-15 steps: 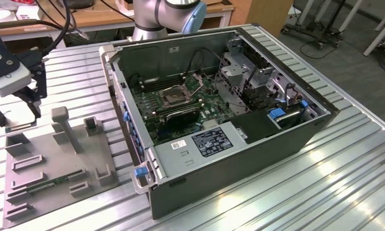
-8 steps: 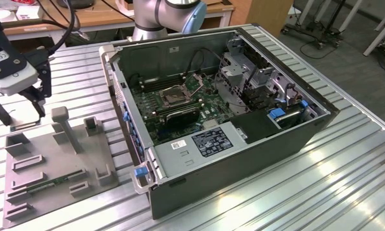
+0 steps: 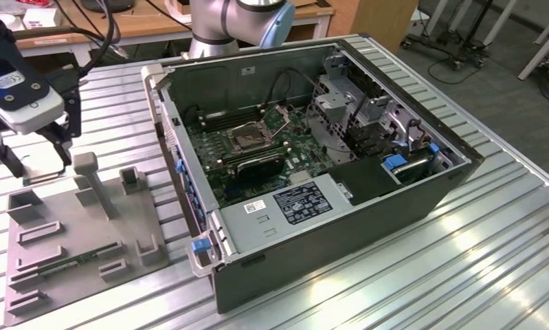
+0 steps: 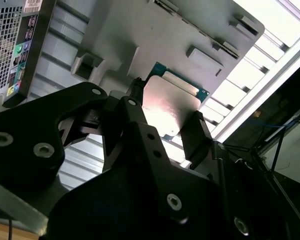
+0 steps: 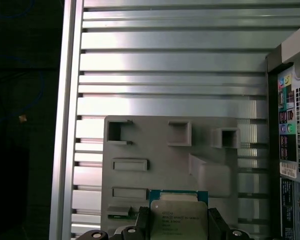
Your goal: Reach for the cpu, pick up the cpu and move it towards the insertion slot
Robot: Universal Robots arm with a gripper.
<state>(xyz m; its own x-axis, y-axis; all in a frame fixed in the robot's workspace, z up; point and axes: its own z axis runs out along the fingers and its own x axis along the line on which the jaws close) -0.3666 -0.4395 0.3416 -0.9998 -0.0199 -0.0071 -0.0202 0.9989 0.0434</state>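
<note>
Gripper [image 4: 165, 107] clamped on cpu [image 5: 179, 217], flat, lid twd wrist cams, above gray fixture [image 5: 155, 145]

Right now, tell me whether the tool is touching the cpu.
Touching: in the second wrist view, the tool clamps the cpu at opposite edges.

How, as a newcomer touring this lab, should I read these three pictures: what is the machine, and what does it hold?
The machine is a robot arm with a two-fingered hand. The exterior view comes from a camera off the arm; both wrist views come from cameras riding at its wrist. On the ribbed metal table lie a grey holder tray and an opened computer case, its square insertion slot on the green board. The hand grips the cpu above the tray.
</note>
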